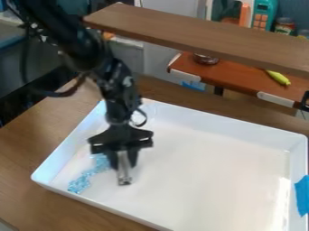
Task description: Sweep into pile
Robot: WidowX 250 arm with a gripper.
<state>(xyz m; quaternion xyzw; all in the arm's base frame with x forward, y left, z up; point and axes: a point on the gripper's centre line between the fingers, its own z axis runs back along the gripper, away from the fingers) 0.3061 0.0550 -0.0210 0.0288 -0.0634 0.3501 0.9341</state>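
The black gripper [124, 164] hangs over the left part of the white tray [211, 119], holding a grey, bar-like tool [124, 169] that points down toward the tray floor. Small light-blue pieces [81, 180] lie in a loose, curved strip on the tray floor, to the left of the tool, running from the front left corner up toward the gripper. The upper end of the strip is partly hidden behind the gripper.
The tray's raised walls surround the work, with blue tape [302, 195] on its right wall. A wooden shelf [199, 34] spans above the back. Behind are a brown counter [235, 79] and a yellow toy banana [278, 77].
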